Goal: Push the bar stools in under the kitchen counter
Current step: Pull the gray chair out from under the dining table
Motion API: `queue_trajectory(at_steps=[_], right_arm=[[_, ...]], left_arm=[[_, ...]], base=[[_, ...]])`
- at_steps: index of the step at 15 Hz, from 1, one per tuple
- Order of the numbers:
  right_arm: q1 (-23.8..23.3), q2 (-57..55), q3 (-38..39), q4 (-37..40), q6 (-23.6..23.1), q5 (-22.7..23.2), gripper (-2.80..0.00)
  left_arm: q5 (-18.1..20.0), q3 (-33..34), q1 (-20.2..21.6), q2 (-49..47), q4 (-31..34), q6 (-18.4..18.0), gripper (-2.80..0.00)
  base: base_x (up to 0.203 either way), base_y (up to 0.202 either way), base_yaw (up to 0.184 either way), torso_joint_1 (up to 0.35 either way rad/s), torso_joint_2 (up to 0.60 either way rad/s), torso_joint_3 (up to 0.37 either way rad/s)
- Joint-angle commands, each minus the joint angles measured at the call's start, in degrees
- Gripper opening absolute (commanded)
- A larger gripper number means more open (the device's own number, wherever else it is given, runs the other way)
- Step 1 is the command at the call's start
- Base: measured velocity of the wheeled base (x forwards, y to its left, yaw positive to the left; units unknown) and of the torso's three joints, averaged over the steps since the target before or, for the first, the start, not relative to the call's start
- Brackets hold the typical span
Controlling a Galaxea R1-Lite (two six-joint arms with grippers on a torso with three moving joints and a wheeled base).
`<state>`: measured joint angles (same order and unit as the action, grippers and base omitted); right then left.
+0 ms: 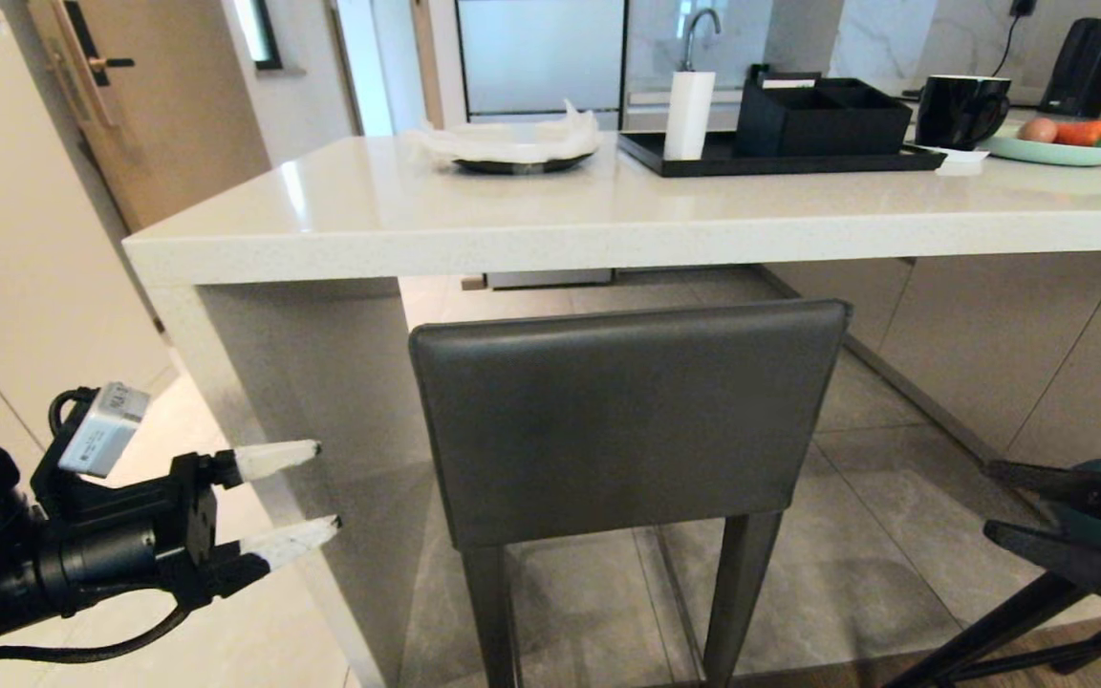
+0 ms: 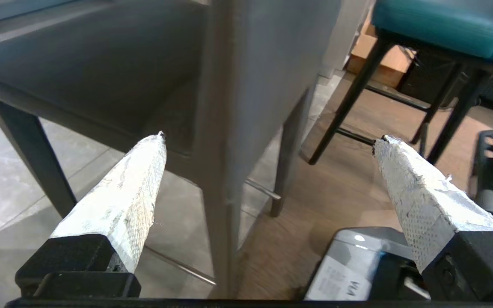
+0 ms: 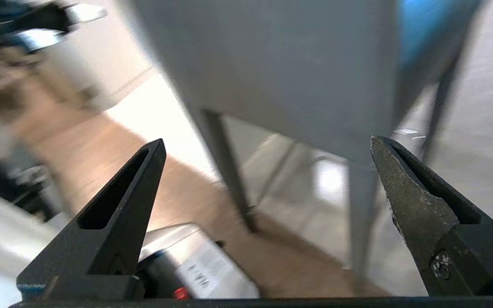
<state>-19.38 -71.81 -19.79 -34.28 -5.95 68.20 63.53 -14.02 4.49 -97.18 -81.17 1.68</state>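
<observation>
Left claw (image 1: 304, 493) is gaping wide and empty, left of the grey stool (image 1: 622, 420), which is standing partly under the white worktop (image 1: 550, 220). Right claw (image 3: 268, 145) is likewise gaping, holding nothing, near the teal stool (image 1: 1100, 516) on wooden floor (image 1: 895, 535).

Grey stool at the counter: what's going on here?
The grey stool stands at the white kitchen counter, its back outside the counter edge. The left gripper is beside the stool's left side, open, holding nothing. The right gripper is open, facing the stool's back. The teal stool stands to the right.
</observation>
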Motion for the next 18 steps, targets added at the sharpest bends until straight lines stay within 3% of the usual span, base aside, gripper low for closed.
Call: queue_trajectory(at_steps=[1, 6, 13, 18], right_arm=[[1.7, -7.8, -0.4, -2.5, -0.1, 1.1, 0.00], [3.0, -24.3, -0.6, -24.5, 1.2, 3.2, 0.00], [5.4, -29.6, -6.2, -27.5, 2.9, 4.5, 0.00], [6.1, -34.6, -8.8, -36.1, 6.9, 4.3, 0.00]], left_arm=[[0.4, -1.4, 0.0, -6.6, -3.0, 0.3, 0.00], [-0.3, -5.6, -2.9, -19.5, -6.4, 2.4, 0.00], [-3.6, -18.3, -8.6, -21.1, -6.5, 6.7, 0.00], [-4.2, -20.2, -10.7, -21.1, -6.5, 8.2, 0.00]], base=[[0.000, 0.000, 0.000, 0.000, 0.00, 0.000], [0.000, 0.000, 0.000, 0.000, 0.00, 0.000], [0.000, 0.000, 0.000, 0.000, 0.00, 0.000], [0.000, 0.000, 0.000, 0.000, 0.00, 0.000]])
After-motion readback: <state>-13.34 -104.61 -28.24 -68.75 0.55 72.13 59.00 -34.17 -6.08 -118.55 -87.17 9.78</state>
